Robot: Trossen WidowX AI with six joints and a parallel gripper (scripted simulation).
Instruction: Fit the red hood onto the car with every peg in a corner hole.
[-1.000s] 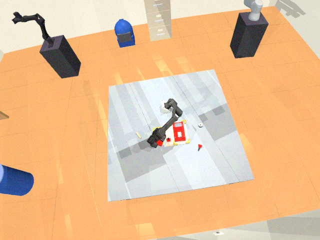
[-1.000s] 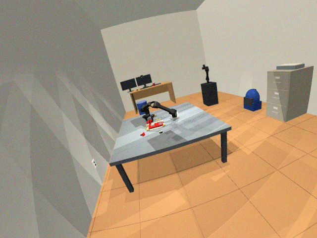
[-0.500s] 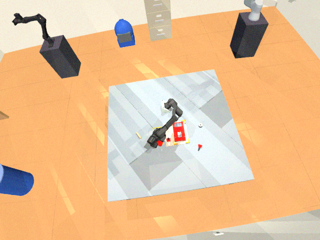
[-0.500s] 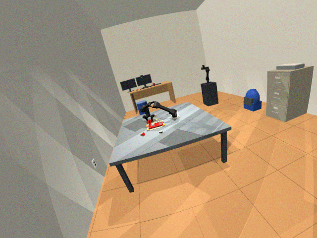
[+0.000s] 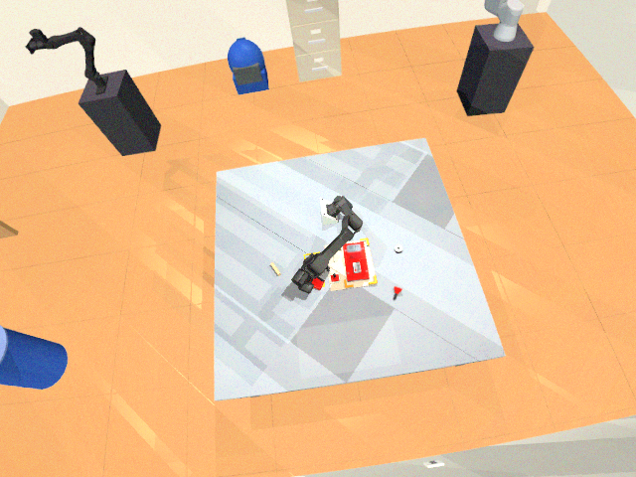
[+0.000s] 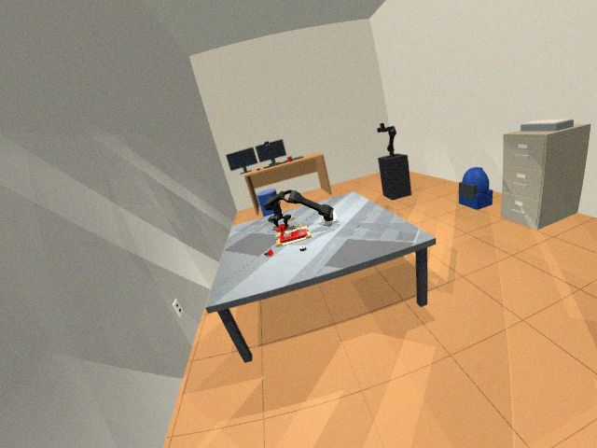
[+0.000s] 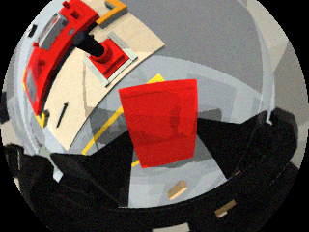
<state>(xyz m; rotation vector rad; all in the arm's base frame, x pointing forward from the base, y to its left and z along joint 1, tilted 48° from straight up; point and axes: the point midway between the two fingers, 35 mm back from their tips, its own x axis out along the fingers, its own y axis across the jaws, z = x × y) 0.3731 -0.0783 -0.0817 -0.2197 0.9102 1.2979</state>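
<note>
The red hood (image 5: 318, 283) (image 6: 281, 228) (image 7: 161, 123) shows its flat roof in the wrist view. My gripper (image 5: 313, 281) (image 7: 163, 127) is shut on the hood, with one dark finger at either side. Whether the hood touches the table is not clear; its corner holes are hidden. The red chassis (image 5: 364, 274) (image 6: 299, 235) (image 7: 88, 16) sits to one side of the hood on a cream board (image 7: 142, 39) with yellow corner brackets. The grey engine block (image 5: 357, 266) (image 7: 51, 31) is on its deck, with short red pegs beside it.
A red part with a black knob (image 7: 108, 58) stands in grey brackets on the board, between hood and chassis. A tan block (image 5: 275, 268) (image 7: 178, 189) lies beyond the hood. A red cone-shaped piece (image 5: 397, 290) (image 6: 269, 252) and a small white disc (image 5: 398, 249) (image 6: 302, 248) lie past the chassis.
</note>
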